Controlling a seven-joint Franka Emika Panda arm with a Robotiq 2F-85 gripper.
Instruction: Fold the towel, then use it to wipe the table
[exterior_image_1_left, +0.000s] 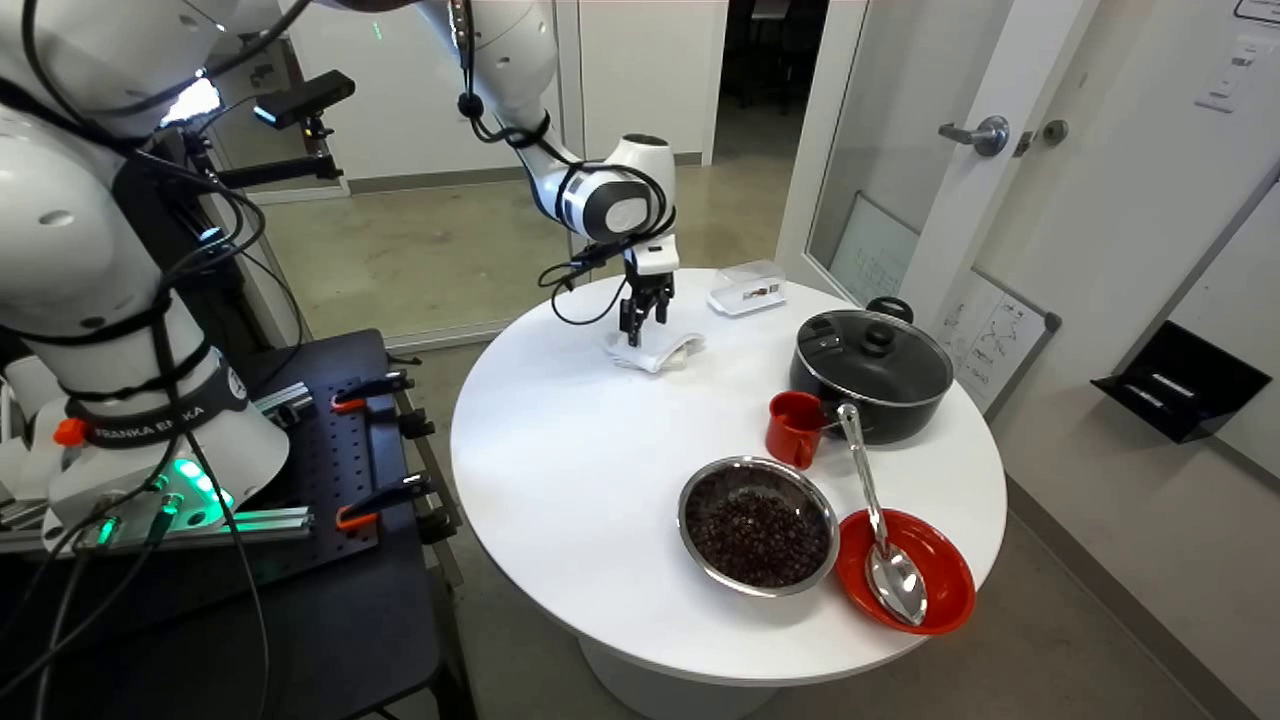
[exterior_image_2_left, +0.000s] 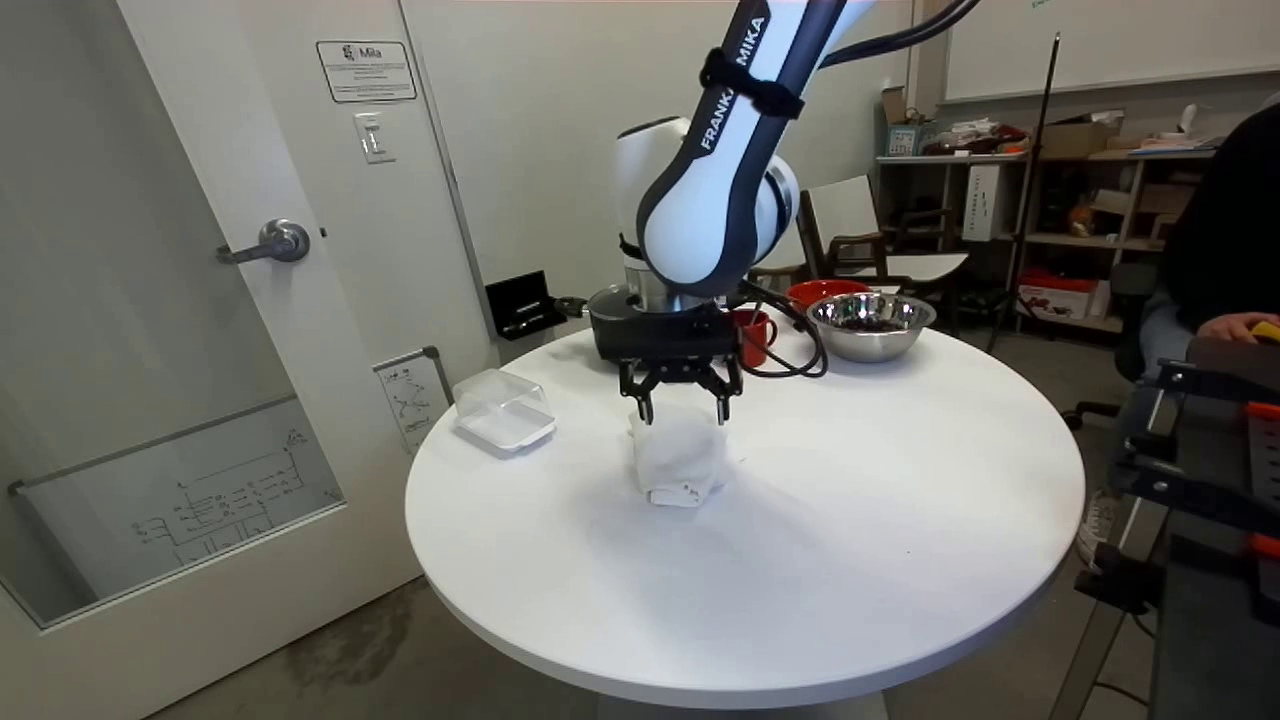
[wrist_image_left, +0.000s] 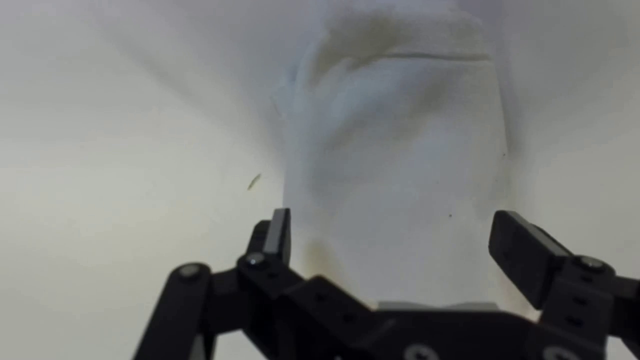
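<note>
White and folded, one towel lies on one table, partly beneath one gripper; its two fingers stand wide apart, at either side of the towel in the wrist view. Whether they touch it is unclear. Nearby sits one clear box; farther off stand one pot, one mug, one steel bowl, and one red bowl holding one spoon.

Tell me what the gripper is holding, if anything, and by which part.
Nothing is held: the gripper is open, its fingers wide apart, and the towel lies on the table.
</note>
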